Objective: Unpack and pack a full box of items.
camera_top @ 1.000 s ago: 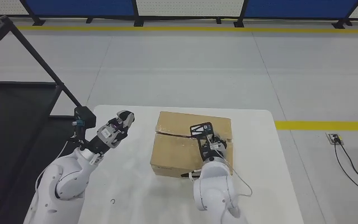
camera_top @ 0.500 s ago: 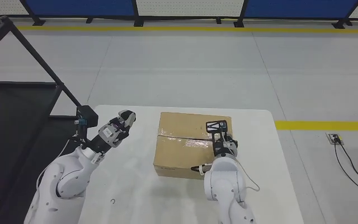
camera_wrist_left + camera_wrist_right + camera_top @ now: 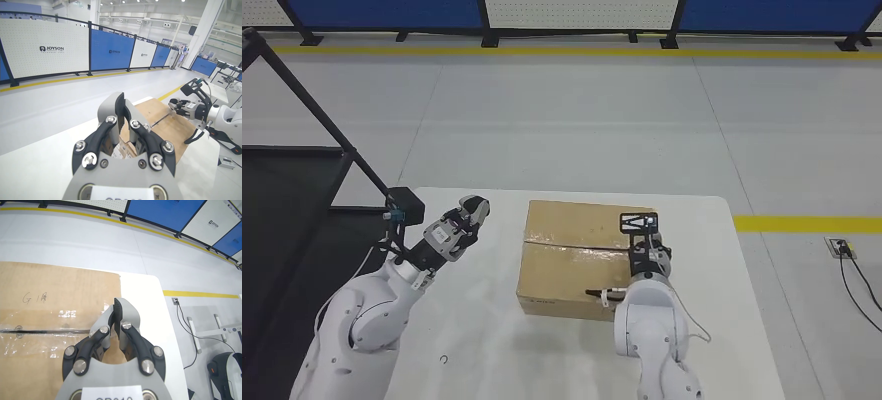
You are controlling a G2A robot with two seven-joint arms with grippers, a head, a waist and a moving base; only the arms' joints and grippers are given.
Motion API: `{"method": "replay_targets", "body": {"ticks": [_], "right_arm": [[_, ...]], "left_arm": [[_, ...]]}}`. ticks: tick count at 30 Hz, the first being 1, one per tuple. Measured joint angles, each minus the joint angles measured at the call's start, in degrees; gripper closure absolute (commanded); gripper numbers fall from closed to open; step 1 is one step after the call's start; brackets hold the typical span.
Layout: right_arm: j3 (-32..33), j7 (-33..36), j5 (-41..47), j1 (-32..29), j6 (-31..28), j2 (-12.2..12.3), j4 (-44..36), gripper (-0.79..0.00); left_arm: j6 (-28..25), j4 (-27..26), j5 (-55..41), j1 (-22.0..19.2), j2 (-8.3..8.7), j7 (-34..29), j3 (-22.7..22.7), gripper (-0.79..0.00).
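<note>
A brown cardboard box (image 3: 572, 255) lies mid-table with clear tape over a dark slit seam (image 3: 45, 330) along its top. My right gripper (image 3: 646, 240) hovers just above the seam's right end, near the box's right edge; in the right wrist view this gripper (image 3: 117, 306) is shut, with nothing visible between its pads. My left gripper (image 3: 474, 206) hangs above the bare table left of the box, also shut and empty. In the left wrist view the left gripper (image 3: 123, 107) points toward the box (image 3: 166, 121), and the right gripper (image 3: 173, 106) shows beyond it.
The white table (image 3: 472, 320) has bare room left of and in front of the box, and a narrow strip to its right. A small dark ring (image 3: 444, 360) lies near the front left. A black frame (image 3: 302, 100) stands off the table's left side.
My right gripper has slid right along the seam from the box's middle to its right end. The box turned slightly and now sits squarer. My left gripper edged a little to the right.
</note>
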Motion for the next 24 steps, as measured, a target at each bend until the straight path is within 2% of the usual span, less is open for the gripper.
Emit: {"method": "replay_targets", "body": {"ticks": [7, 18, 24], "right_arm": [[2.2, 0.5, 8.2, 2.0, 1.8, -0.4, 1.6, 0.000], [2.2, -0.3, 7.3, 1.8, 2.6, -0.4, 1.1, 0.000], [3.3, -2.8, 13.8, -2.4, 3.0, -0.4, -6.7, 0.000]], "left_arm": [[0.9, 0.1, 0.4, 0.1, 0.06, 0.6, 0.3, 0.000], [1.6, 0.4, 0.9, -0.4, 0.10, 0.8, 1.1, 0.000], [1.4, 0.8, 0.8, -0.7, 0.12, 1.1, 1.6, 0.000]]}}
